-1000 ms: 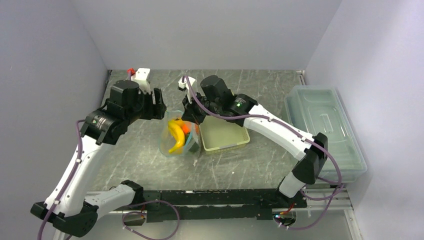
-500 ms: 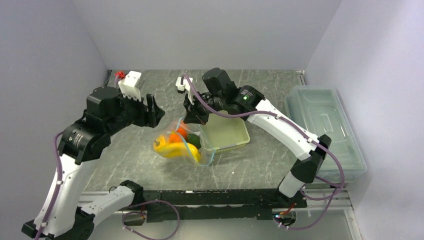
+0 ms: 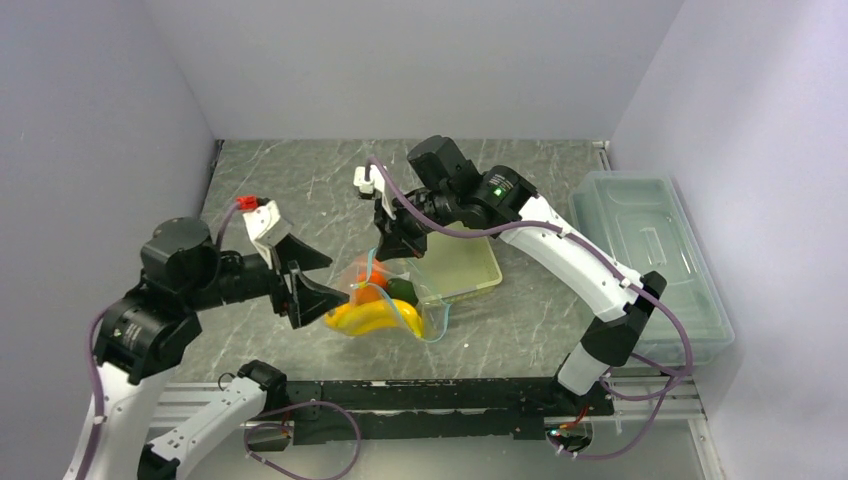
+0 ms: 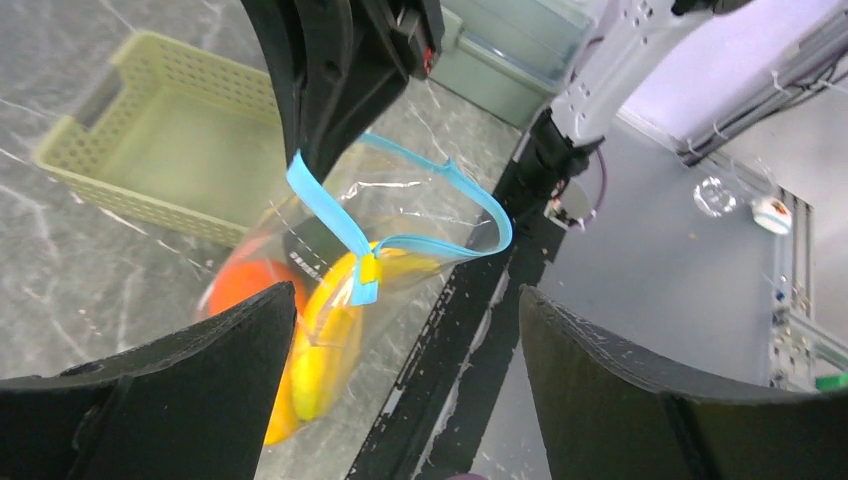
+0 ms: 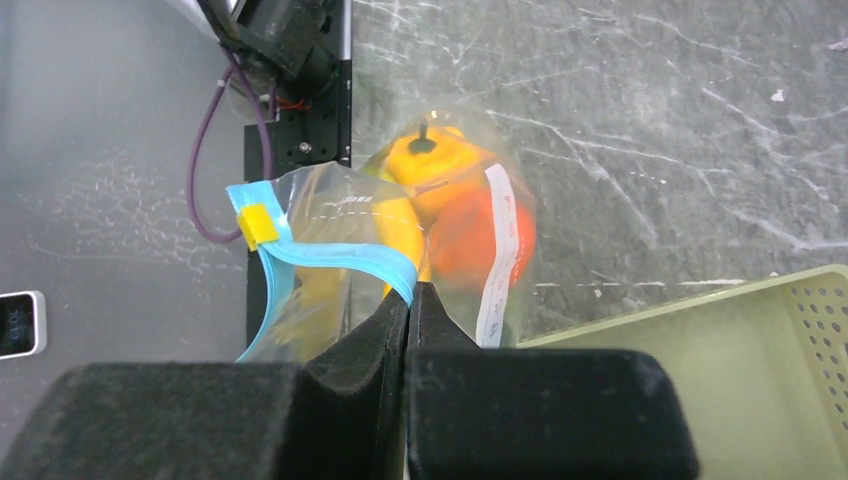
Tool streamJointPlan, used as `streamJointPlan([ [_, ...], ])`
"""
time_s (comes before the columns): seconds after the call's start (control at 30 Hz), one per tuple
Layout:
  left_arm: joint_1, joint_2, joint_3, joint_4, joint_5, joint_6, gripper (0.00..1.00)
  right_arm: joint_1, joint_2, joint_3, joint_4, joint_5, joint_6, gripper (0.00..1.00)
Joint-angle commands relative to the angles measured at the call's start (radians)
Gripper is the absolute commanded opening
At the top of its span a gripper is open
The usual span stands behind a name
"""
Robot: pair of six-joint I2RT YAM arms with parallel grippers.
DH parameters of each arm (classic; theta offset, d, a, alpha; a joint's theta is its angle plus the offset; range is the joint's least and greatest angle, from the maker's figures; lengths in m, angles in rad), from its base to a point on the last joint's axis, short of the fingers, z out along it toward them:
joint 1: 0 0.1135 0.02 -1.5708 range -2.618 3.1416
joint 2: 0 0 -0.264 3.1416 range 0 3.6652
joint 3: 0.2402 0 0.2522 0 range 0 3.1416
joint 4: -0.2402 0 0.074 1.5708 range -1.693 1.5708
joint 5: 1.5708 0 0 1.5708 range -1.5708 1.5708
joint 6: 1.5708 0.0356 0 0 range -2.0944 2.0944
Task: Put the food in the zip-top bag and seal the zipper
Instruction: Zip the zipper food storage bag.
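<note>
Right gripper (image 5: 408,300) clamped tight on the blue zipper (image 5: 330,255) strip, zip-top bag (image 3: 400,300) hanging from it just beside the green basket (image 3: 470,288). Left gripper (image 4: 405,298) spread wide, holding nothing, facing the bag mouth. Food (image 4: 320,340) looks bagged: bananas, orange-red piece inside. Mouth gapes, so sealing is left.

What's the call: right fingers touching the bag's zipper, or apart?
Touching. The right wrist view shows the right fingers shut on the blue zipper with no gap.
</note>
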Motion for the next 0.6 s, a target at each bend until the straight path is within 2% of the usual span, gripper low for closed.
streamJointPlan([
  [0.0,-0.002,-0.025,-0.109,0.112,0.152,0.067,0.88,-0.002,-0.018,0.049,0.014,-0.051,-0.002,0.0],
  [0.37,-0.001,-0.09,-0.304,0.27,0.136,0.17,0.84,-0.004,0.036,0.132,-0.004,-0.086,0.044,0.0],
  [0.47,-0.002,-0.101,-0.33,0.298,0.136,0.194,0.79,-0.004,0.046,0.143,-0.003,-0.091,0.053,0.0],
  [0.57,-0.003,-0.1,-0.348,0.317,0.136,0.219,0.7,-0.005,0.052,0.146,0.006,-0.105,0.063,0.0],
])
